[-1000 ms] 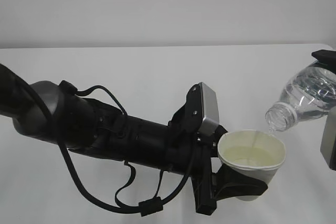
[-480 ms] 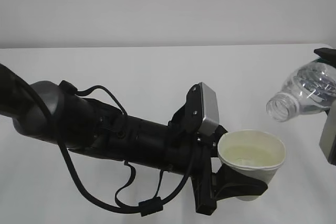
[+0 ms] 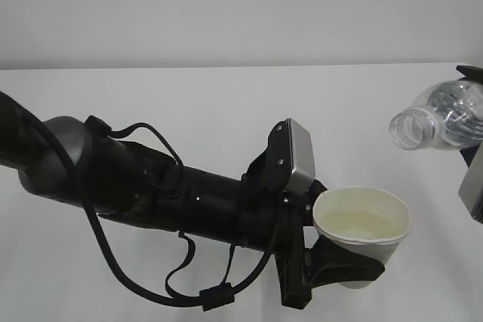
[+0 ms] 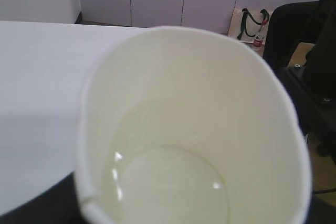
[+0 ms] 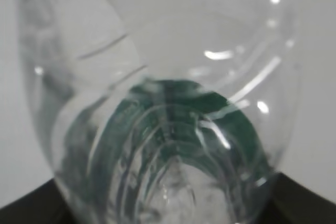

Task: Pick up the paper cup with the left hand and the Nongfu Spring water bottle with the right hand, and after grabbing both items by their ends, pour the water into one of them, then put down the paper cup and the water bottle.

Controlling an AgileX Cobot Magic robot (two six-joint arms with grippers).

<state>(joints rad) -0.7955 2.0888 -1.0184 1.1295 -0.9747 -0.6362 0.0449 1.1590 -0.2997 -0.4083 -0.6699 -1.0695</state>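
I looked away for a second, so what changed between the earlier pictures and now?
The water bottle tipped back up and away to the right; its stream has stopped. The left hand kept the paper cup in place, water inside.

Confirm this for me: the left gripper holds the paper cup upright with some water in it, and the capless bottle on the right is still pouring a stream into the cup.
Not quite. No stream runs now: in the exterior view the bottle is tipped back, its open neck clear of the paper cup. The rest stands: the left gripper holds the cup upright, and the left wrist view shows water in its bottom.
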